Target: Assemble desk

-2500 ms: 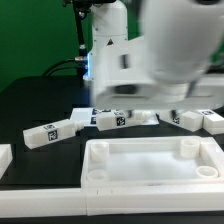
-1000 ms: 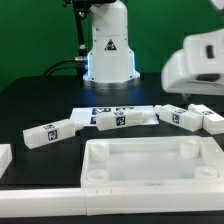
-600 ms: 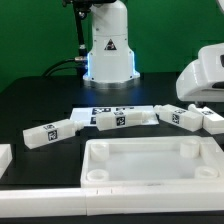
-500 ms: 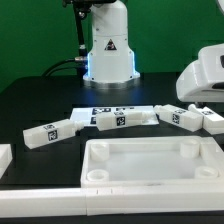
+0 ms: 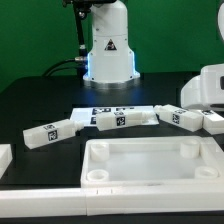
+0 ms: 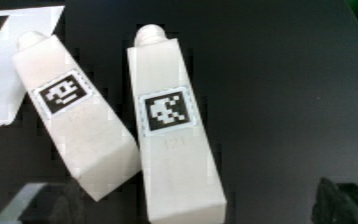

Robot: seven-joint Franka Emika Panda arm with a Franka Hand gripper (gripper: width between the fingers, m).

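We see the desk top [image 5: 150, 165] lying flat at the front of the black bench [image 5: 40, 110], with its sockets up. Behind it lie four legs: one [image 5: 48, 132] at the exterior view's left, one [image 5: 118, 120] by the marker board [image 5: 100, 109], and two [image 5: 180, 117] at the right. The hand [image 6: 194, 200] hovers over these two with its fingers [image 6: 43, 200] wide apart, and it holds nothing.

A plain green backdrop [image 5: 30, 30] stands behind a matte black table [image 5: 40, 100] under even light.
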